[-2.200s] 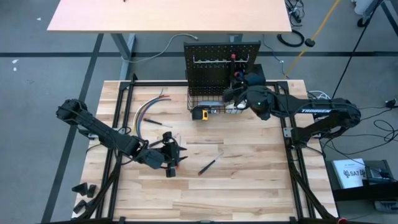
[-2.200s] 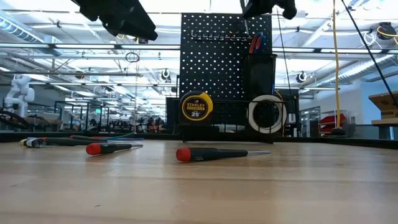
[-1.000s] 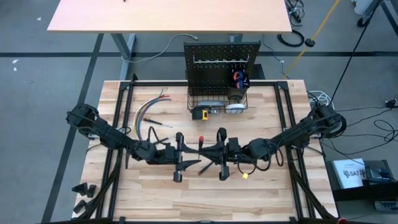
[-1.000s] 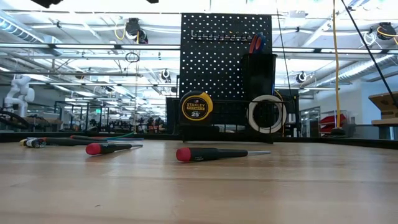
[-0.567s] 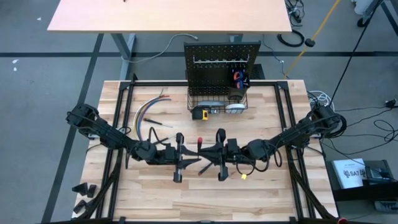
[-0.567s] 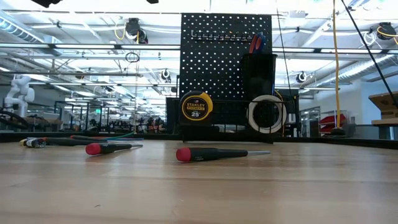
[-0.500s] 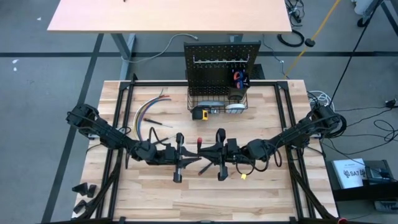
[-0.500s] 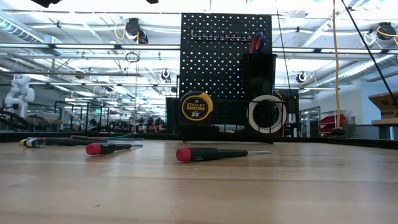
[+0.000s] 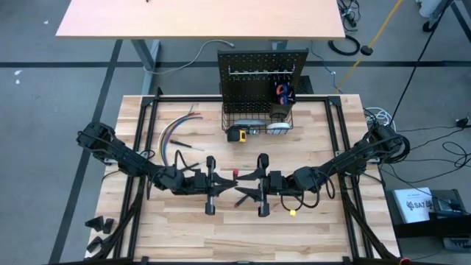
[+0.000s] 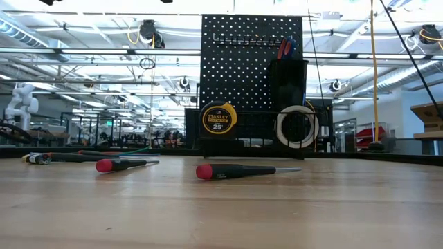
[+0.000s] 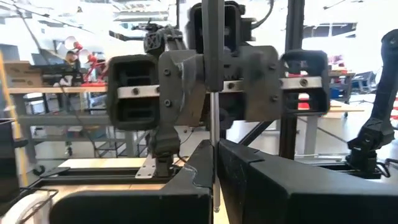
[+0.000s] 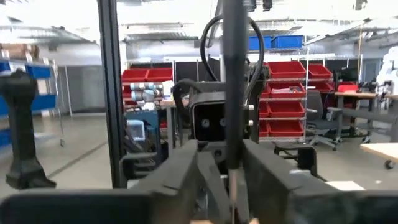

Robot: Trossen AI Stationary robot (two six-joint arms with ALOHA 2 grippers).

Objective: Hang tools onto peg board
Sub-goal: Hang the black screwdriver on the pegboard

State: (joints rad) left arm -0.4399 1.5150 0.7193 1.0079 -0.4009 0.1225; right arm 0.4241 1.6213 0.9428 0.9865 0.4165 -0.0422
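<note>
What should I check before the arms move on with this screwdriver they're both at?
1. Left gripper shut on the thin silver shaft of the red-and-black screwdriver: ok.
2. Right gripper let go of that screwdriver's handle: ok.
3. Held screwdriver lifted off the tan wooden table: ok, both grippers sit above what the low view shows.
4. Free hooks on the silver hook rail of the upright black perforated peg board: ok, no tool hangs there.
5. Loose red-capped screwdriver out of the way: ok, it lies flat on the table.
</note>
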